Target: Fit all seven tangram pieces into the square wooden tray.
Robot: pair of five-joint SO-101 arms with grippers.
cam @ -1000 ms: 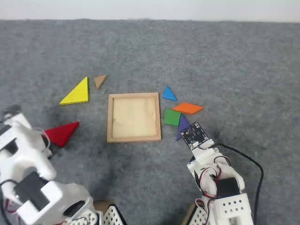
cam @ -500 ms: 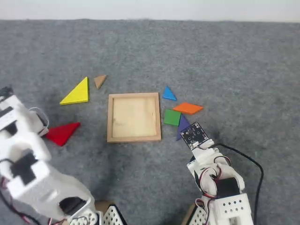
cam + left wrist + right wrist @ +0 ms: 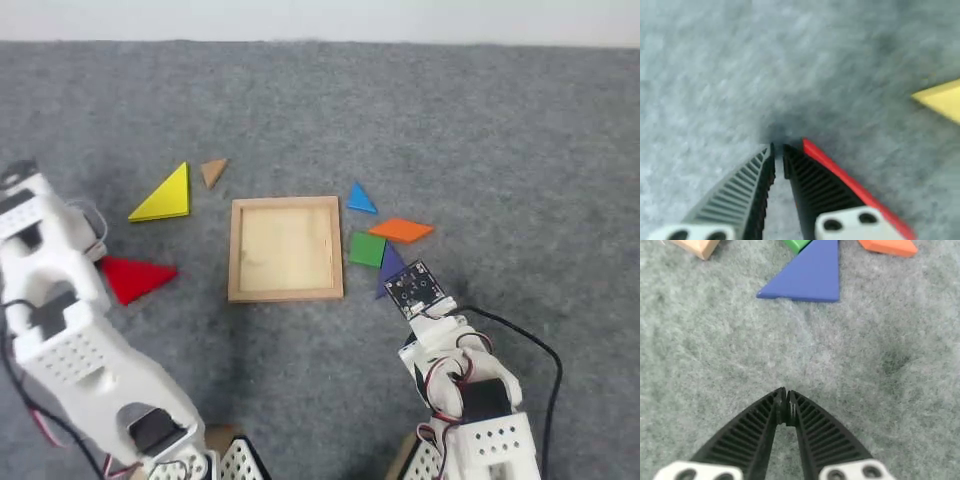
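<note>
- Seven pieces lie outside the wooden tray (image 3: pixel 236 250).
- The left gripper (image 3: pixel 778 150), fingers pressed together, has nudged the red triangle (image 3: pixel 138 277) slightly trayward: pushing, not gripping.
- The right gripper (image 3: pixel 786 400), closed, rests short of the dark blue triangle (image 3: pixel 810 277).

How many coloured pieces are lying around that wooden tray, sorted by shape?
Triangles: 5 (yellow, tan, red, blue, purple)
Squares: 1 (green)
Parallelograms: 1 (orange)
Total: 7, all outside the tray.
</note>
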